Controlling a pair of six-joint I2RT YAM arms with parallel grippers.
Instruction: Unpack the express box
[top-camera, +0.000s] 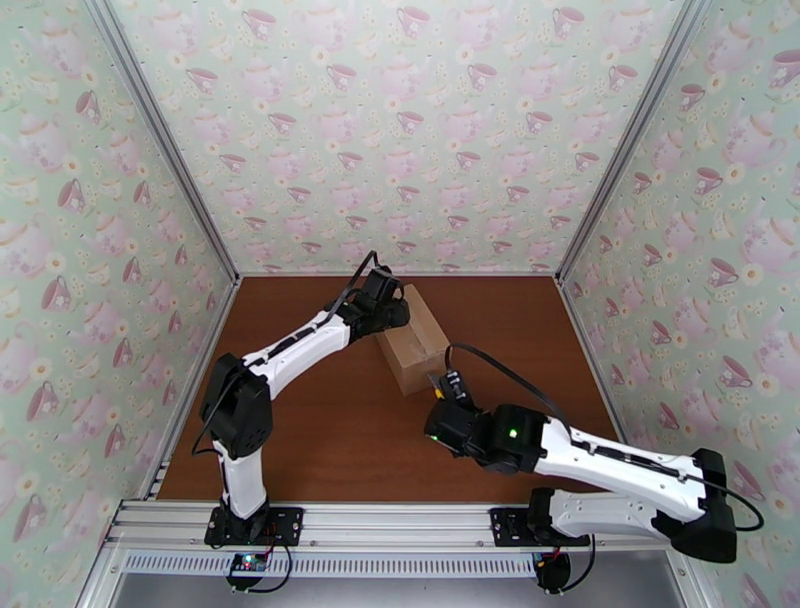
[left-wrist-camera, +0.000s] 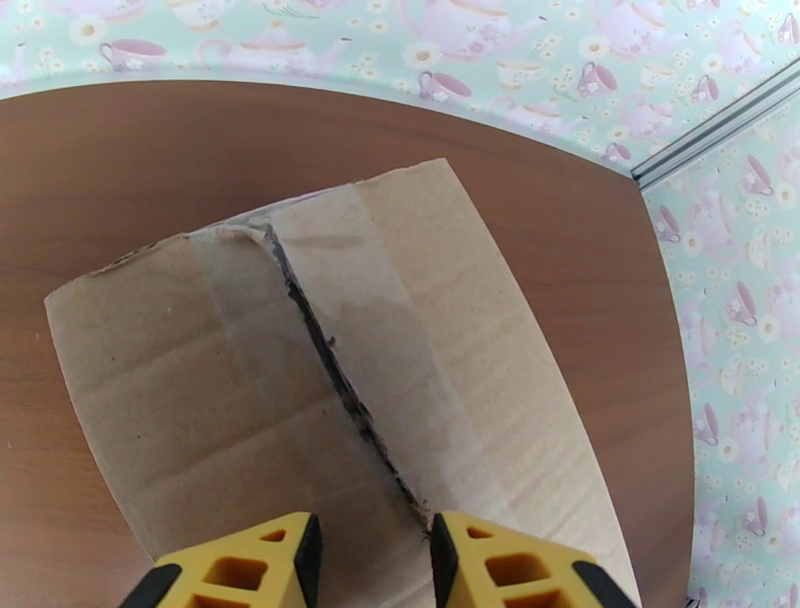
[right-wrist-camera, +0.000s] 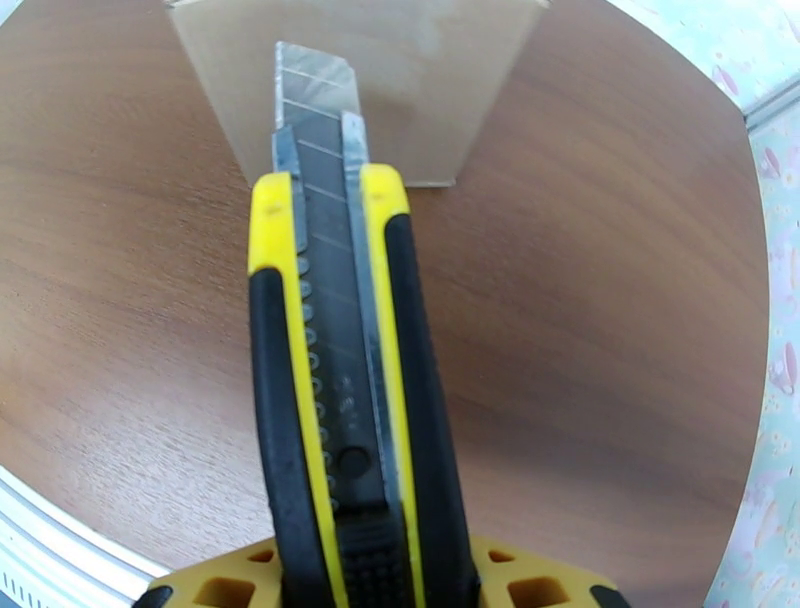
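The express box (top-camera: 412, 345) is a small brown carton near the middle of the brown table (top-camera: 330, 440), its flaps lying flat. In the left wrist view the express box (left-wrist-camera: 250, 370) shows a dark, ragged slit (left-wrist-camera: 330, 350) running along its taped seam. My left gripper (top-camera: 385, 305) rests at the box's far left end, and in its own view the left gripper (left-wrist-camera: 375, 560) straddles the slit with its jaws a little apart. My right gripper (top-camera: 445, 390) is shut on a yellow and black utility knife (right-wrist-camera: 340, 350), whose bared blade (right-wrist-camera: 315, 85) points at the near face of the box (right-wrist-camera: 420, 90).
Teacup-patterned walls (top-camera: 400, 130) close in the table at the back and both sides, with aluminium posts (top-camera: 600, 190) in the corners. Bare brown tabletop (top-camera: 300, 460) lies between the box and the rail (top-camera: 380, 520) that carries the arm bases.
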